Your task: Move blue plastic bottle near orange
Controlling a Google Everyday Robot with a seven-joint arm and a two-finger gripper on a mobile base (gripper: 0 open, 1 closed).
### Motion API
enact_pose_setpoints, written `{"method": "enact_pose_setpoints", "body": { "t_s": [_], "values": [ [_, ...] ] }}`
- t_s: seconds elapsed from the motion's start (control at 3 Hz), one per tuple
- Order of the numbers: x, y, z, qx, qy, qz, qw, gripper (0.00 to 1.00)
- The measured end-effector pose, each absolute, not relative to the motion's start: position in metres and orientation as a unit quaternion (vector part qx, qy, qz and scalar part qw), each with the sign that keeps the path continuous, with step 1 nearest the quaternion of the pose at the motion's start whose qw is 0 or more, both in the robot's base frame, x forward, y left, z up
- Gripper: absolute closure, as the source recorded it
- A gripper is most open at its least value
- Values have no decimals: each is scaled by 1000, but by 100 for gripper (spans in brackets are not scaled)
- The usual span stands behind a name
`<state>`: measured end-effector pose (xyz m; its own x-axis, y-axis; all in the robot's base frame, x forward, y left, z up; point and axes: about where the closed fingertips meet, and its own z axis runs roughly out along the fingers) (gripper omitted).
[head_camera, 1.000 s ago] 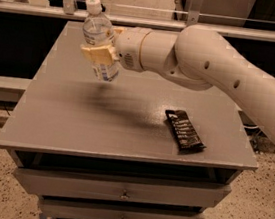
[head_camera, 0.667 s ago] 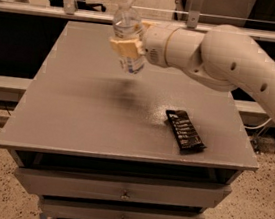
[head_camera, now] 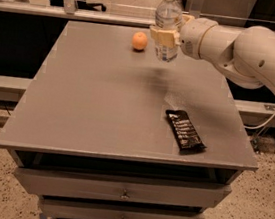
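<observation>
The blue plastic bottle is clear with a white cap and a white label. It is upright and held above the back of the grey table. My gripper reaches in from the right and is shut on the bottle's middle. The orange sits on the table near its back edge, just left of the bottle and lower than it. A small gap shows between the two.
A black snack packet lies on the table's front right. The table is a drawer cabinet with drawers in front. A rail and dark furniture stand behind. My white arm spans the right side.
My gripper has carried the bottle to the right and toward the back of the table. The orange, hidden behind the bottle and arm before, now shows beside it.
</observation>
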<state>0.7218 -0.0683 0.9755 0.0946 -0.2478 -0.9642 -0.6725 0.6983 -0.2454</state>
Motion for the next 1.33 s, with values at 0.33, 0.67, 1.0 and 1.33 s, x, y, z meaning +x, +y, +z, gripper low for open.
{"method": "enact_pose_setpoints", "body": {
  "t_s": [0.33,0.67,1.0,1.33],
  "values": [
    [761,-99,970,-331,656,162,659,100],
    [793,-112,963,-317,658,170,662,100],
    [815,-110,953,-307,657,188,663,100],
    [830,-101,945,-299,651,211,666,100]
  ]
}}
